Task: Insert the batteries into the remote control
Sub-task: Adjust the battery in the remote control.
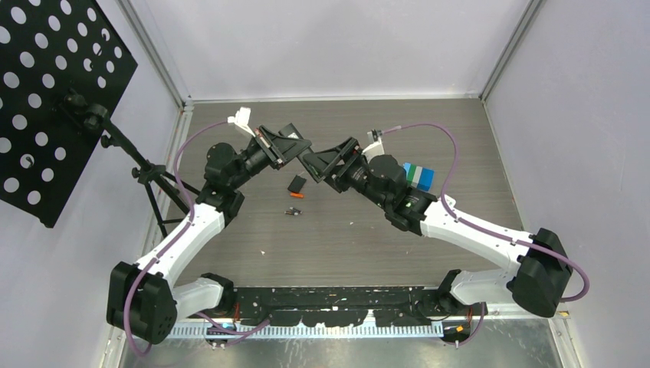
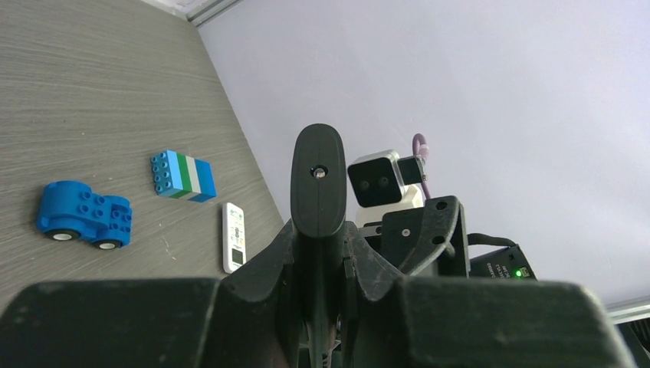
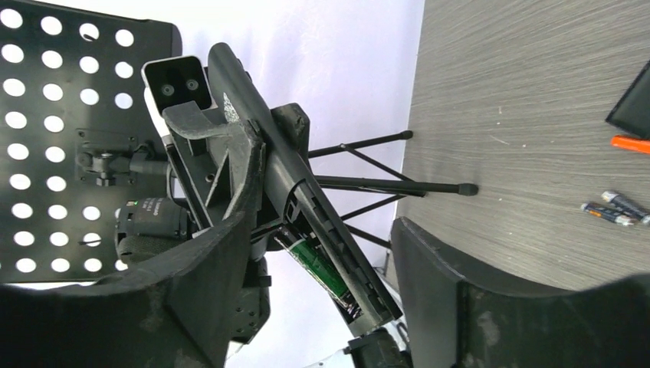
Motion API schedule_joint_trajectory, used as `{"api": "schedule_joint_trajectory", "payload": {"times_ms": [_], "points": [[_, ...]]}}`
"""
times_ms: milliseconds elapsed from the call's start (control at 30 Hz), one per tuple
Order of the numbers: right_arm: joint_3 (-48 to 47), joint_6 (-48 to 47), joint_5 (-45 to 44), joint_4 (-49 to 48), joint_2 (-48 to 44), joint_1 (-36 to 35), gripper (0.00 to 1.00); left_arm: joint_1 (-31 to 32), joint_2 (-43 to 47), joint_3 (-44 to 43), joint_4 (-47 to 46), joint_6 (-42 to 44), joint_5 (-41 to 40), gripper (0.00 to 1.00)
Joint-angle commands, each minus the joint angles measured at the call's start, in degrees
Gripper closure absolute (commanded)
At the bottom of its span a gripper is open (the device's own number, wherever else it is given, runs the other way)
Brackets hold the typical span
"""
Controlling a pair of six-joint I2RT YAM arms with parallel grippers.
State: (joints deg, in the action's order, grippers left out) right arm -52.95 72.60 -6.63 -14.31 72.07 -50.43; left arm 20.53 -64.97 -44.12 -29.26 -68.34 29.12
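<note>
The left pincer [image 1: 285, 147] is pressed together on the black remote control [image 3: 322, 222] and holds it off the table [image 1: 368, 249] at the centre of the top view. The right pincer [image 3: 318, 239] stands spread, one finger on each side of the remote's lower end, with the right-hand finger clear of it. A green battery [image 3: 314, 270] lies in the remote's open compartment, at the lower middle of the right wrist view; two dark batteries [image 1: 292, 211] and an orange battery [image 1: 296, 195] lie on the table just below the pincers, near a black cover [image 1: 297, 183]
</note>
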Motion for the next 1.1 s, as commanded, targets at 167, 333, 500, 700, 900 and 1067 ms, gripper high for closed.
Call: {"api": "schedule_joint_trajectory", "payload": {"times_ms": [167,333,500,700,900,1067], "points": [[0.7,2.1,4.6,-7.7,1.5,2.0,0.42,0.1,0.5,-3.2,-2.1,-0.4,0.3,1.0],[0.9,2.9,5.8,-8.2,2.2,2.6,0.52,0.1,0.2,-3.9,-1.6,-2.5,0.8,1.0],[0.9,2.1,8.9,-8.8,2.7,2.7,0.59,0.1,0.0,-6.3,1.2,-5.5,1.6,1.0],[0.7,-0.4,9.9,-8.8,3.2,2.7,0.63,0.1,0.0,-8.7,4.0,-7.1,2.4,1.0],[0.9,-5.0,12.7,-10.7,3.7,2.7,0.63,0.0,-0.5,-9.1,3.1,-8.7,3.6,1.0],[2.1,-6.6,12.9,-11.2,3.0,2.8,0.39,0.0,-0.9,-9.1,2.4,-8.1,4.2,1.0]]}}
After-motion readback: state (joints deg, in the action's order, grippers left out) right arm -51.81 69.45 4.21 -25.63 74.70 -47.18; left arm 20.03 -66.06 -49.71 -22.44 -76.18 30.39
